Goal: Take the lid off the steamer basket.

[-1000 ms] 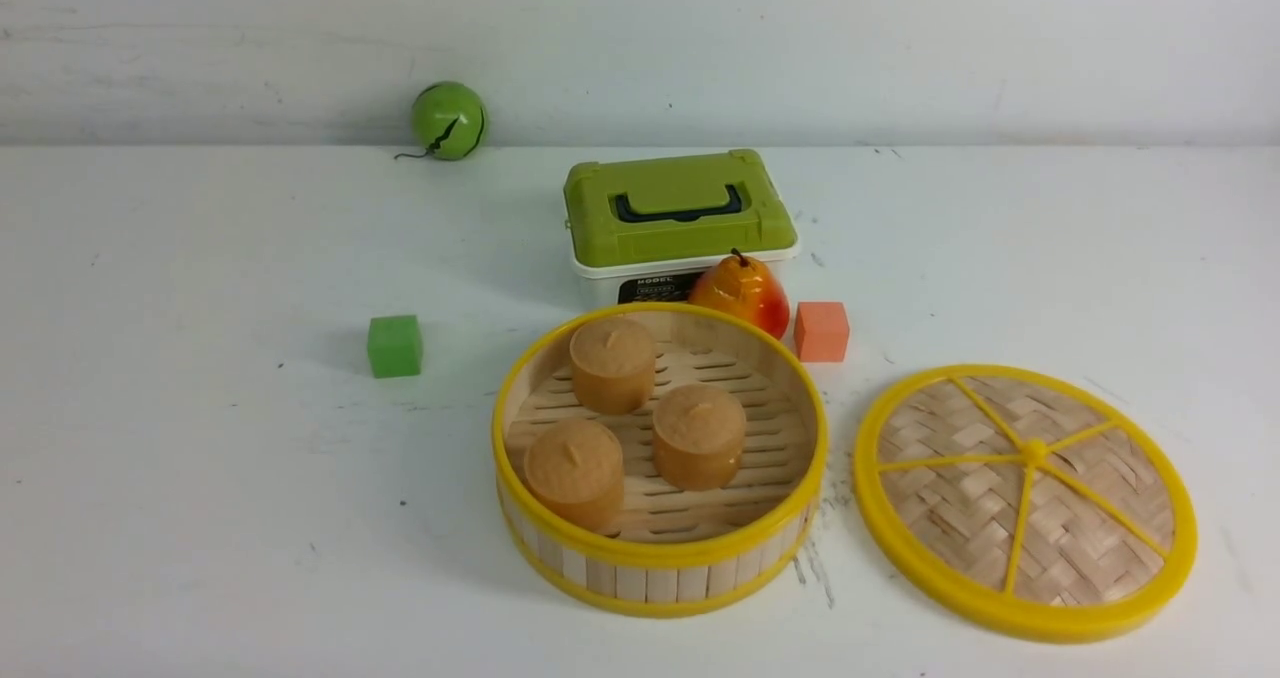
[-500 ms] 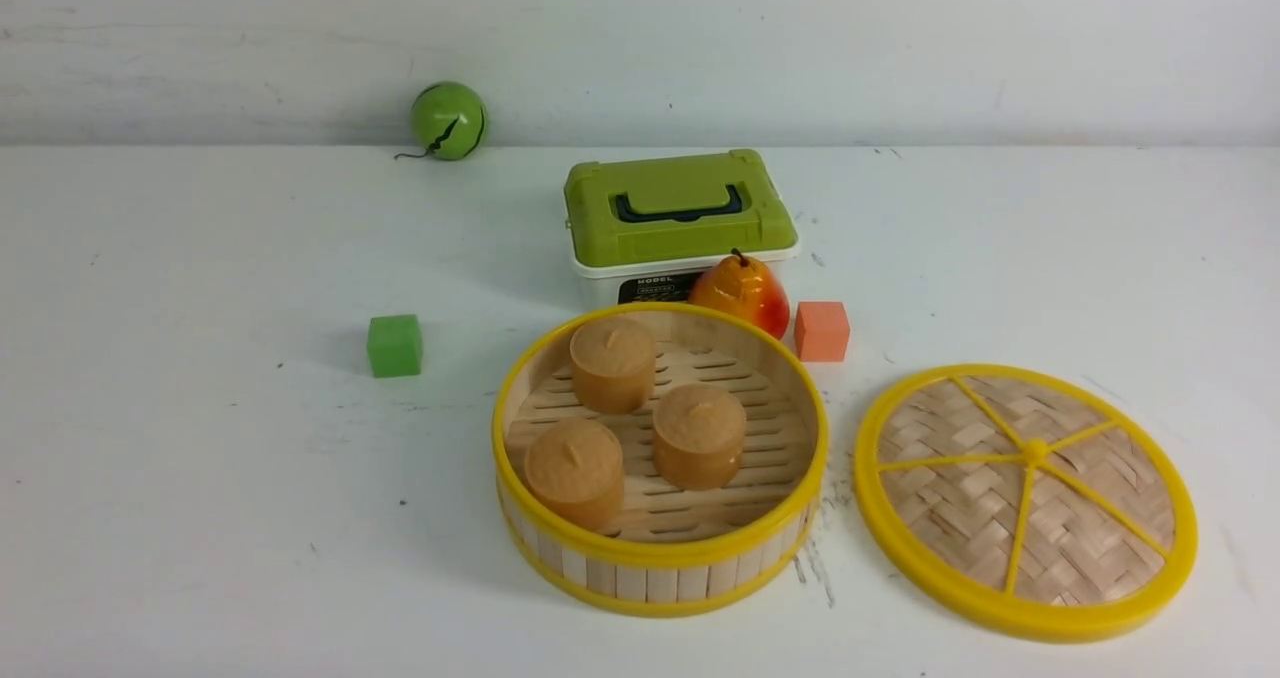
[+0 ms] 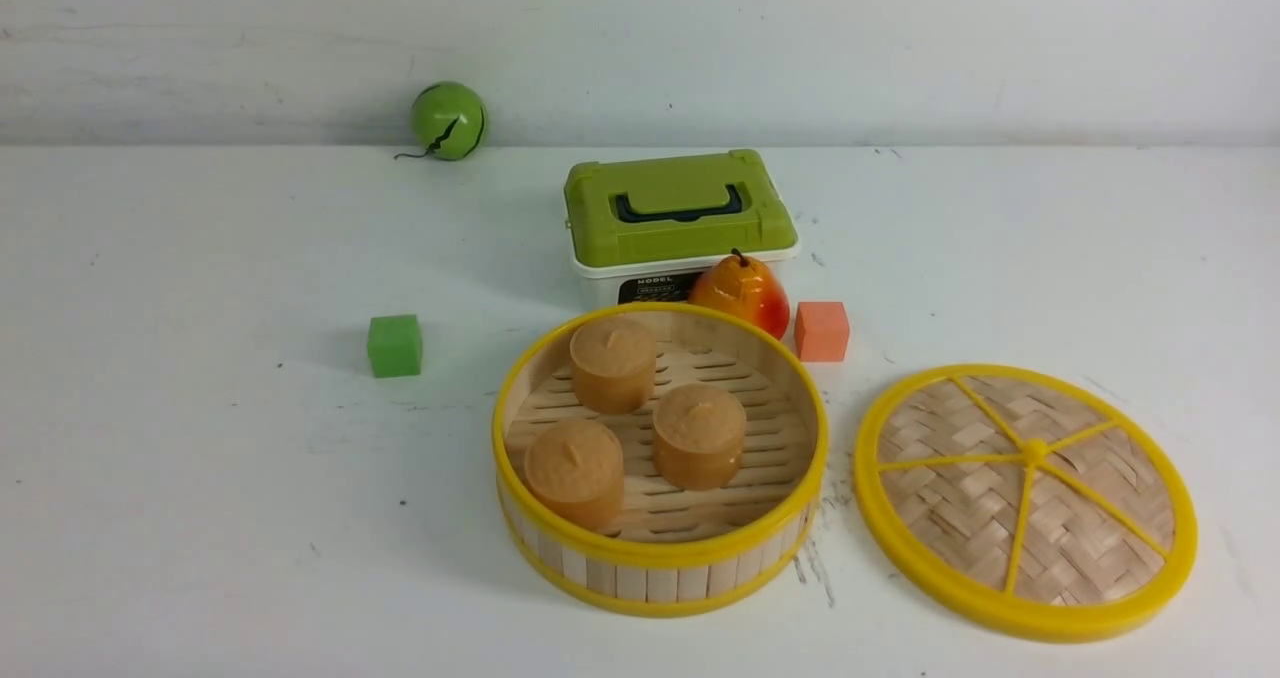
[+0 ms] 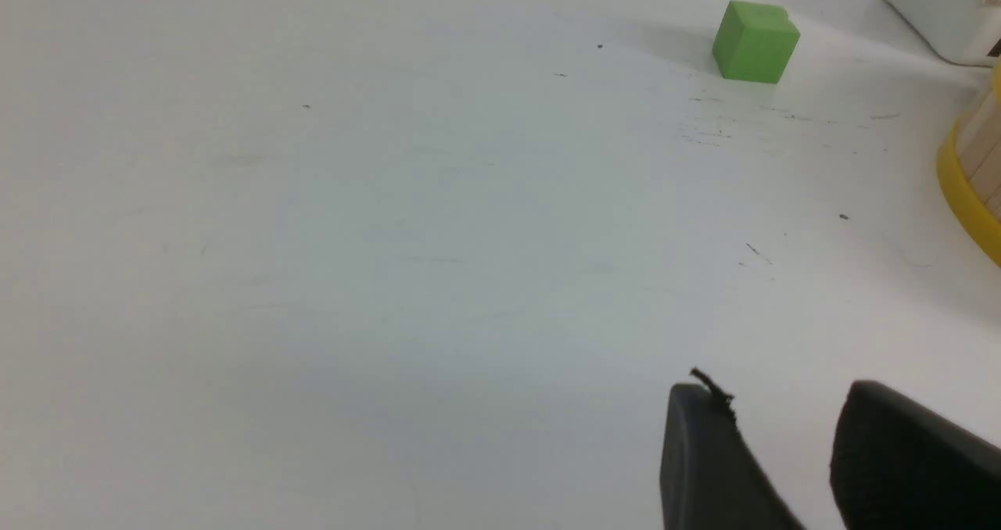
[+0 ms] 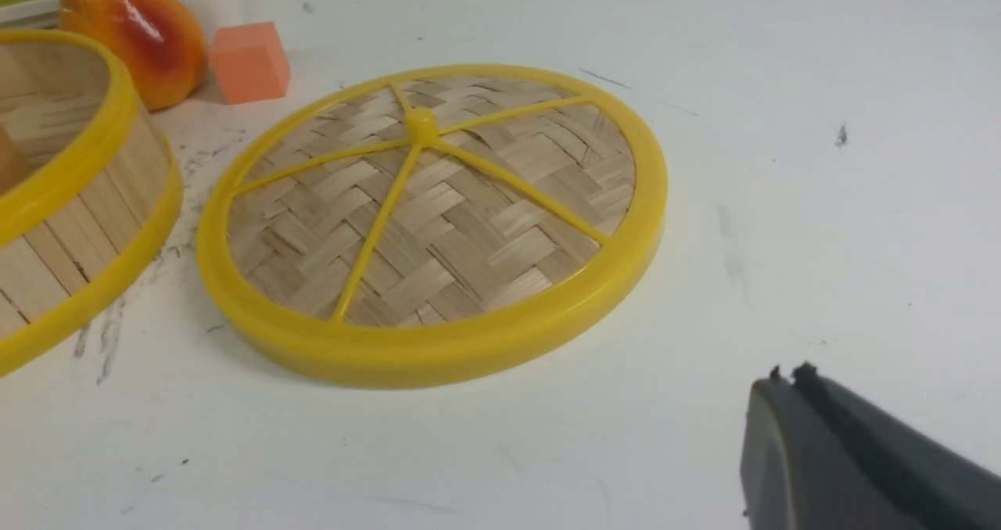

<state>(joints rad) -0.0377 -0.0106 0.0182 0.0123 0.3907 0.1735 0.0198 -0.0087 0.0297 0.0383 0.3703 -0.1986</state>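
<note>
- Lying flat on the desk point(image 3: 200, 478), the lid point(image 3: 1025, 500) is just right of the steamer basket point(image 3: 659, 568), close beside it with a narrow gap.
- Basket is uncovered; three brown buns point(image 3: 698, 436) sit on its slatted floor.
- Behind basket: pear point(image 3: 742, 293) just beside the back rim, orange cube point(image 3: 822, 331) beside it, green-lidded box point(image 3: 680, 220) further back.
- Green cube point(image 3: 394, 345) well left of basket; green ball point(image 3: 448, 120) at the back wall.
- Left gripper point(image 4: 782, 428): fingers apart, holding nothing, above bare desk.
- Right gripper point(image 5: 790, 381): fingers together, holding nothing, near the lid rim, not touching.
- Neither arm shows in front view.
</note>
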